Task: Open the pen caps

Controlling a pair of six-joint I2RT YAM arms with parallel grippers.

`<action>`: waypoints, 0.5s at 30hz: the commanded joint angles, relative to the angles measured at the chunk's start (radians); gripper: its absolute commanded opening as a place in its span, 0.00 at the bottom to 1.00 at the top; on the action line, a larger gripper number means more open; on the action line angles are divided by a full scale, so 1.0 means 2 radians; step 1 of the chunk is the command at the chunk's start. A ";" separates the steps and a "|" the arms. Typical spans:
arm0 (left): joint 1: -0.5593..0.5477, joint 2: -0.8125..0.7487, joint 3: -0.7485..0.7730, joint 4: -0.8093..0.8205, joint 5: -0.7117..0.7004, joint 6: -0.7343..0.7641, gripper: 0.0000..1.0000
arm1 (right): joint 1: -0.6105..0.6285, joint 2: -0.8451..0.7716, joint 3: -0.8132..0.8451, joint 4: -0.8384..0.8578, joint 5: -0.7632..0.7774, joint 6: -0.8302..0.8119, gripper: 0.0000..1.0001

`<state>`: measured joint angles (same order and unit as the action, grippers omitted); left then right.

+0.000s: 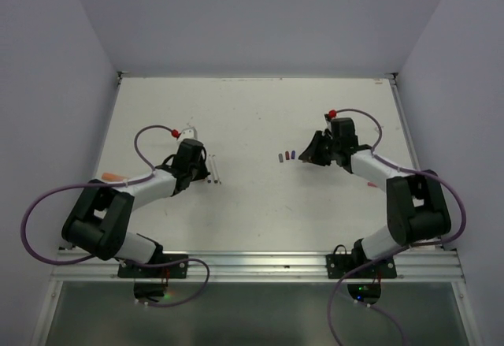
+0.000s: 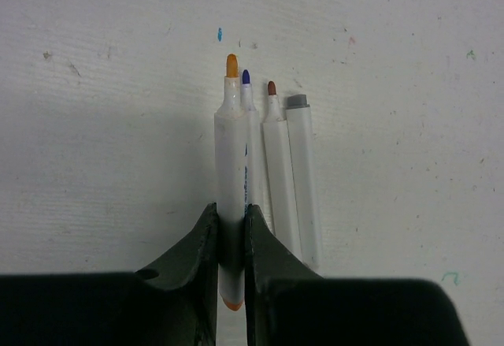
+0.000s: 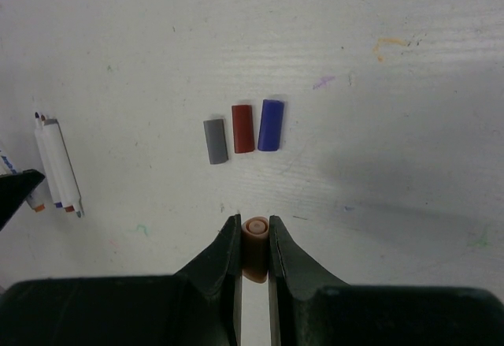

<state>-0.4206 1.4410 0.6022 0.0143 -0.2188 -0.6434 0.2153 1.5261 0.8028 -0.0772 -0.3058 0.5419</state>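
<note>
My left end effector (image 2: 231, 218) is clamped on a white plastic pen barrel with an orange tip (image 2: 231, 145), beside three other white pens (image 2: 280, 165). My right end effector (image 3: 254, 224) pinches a small orange plastic cap (image 3: 255, 230). Just ahead, a short grey plastic cap (image 3: 215, 141), a dark red cap (image 3: 242, 128) and a blue cap (image 3: 271, 124) lie side by side on the white surface (image 3: 378, 165).

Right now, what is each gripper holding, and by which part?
The left gripper holds the orange-tipped white pen near its back end. The right gripper pinches the orange cap across its sides.
</note>
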 commanded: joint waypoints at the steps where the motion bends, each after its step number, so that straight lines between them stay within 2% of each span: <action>1: 0.006 0.001 0.000 0.027 0.007 0.004 0.14 | -0.003 0.013 0.029 0.007 -0.001 -0.007 0.00; 7: 0.008 0.005 -0.006 0.030 0.010 -0.006 0.26 | -0.003 0.064 0.060 0.000 0.011 -0.009 0.00; 15: 0.010 0.012 -0.010 0.037 0.015 -0.009 0.28 | -0.003 0.111 0.099 -0.015 0.031 -0.019 0.00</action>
<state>-0.4122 1.4498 0.5911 0.0483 -0.1932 -0.6533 0.2146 1.7252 0.9497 -0.0971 -0.2745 0.5301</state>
